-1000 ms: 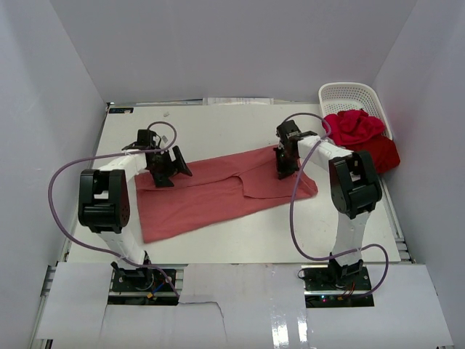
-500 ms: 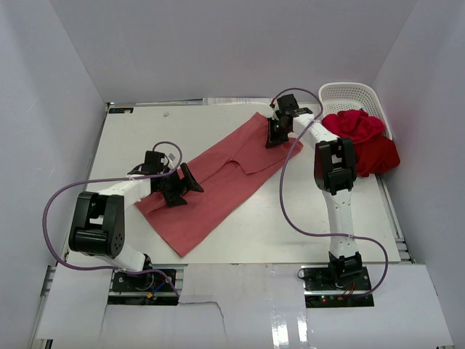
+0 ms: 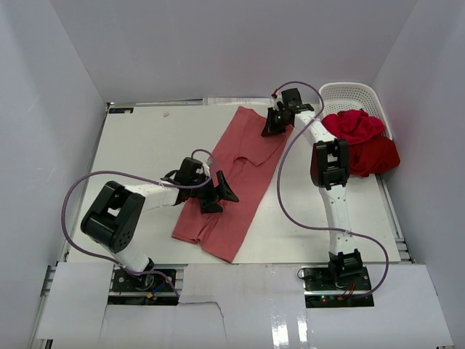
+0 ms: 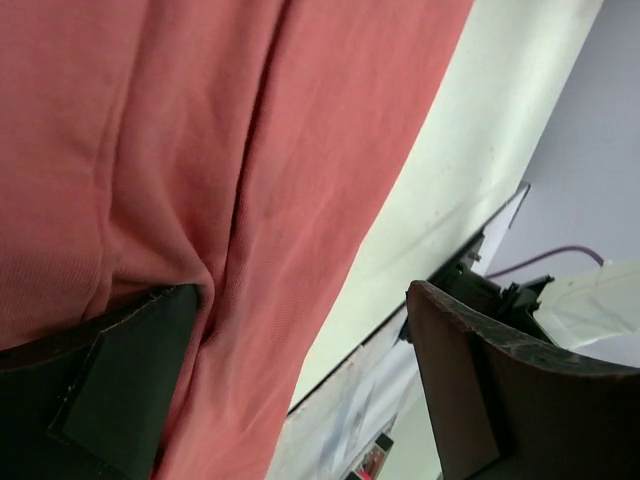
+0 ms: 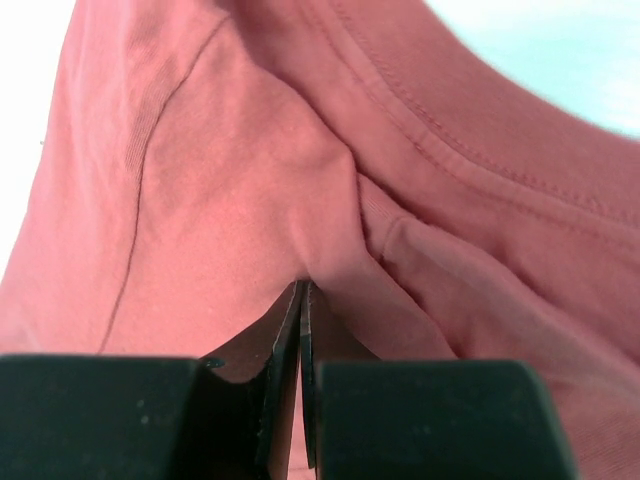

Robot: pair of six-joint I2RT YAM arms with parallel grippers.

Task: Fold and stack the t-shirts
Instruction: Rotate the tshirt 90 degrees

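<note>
salmon-red t-shirt [image 3: 240, 156]: lying diagonally mid-table, far end near white basket [image 3: 349, 86] | right gripper [image 3: 275, 125]: clamped on its far edge | left gripper [image 3: 219, 198]: jaws wide over near part, gripping nothing | risk: lone pinch slips, or one-sided drag bunches cloth

No legible text anywhere

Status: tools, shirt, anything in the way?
Left tool open, low over the salmon shirt. Right tool shut on its far end. Crimson shirt and darker red shirt heaped at the basket, clear of the work.
</note>
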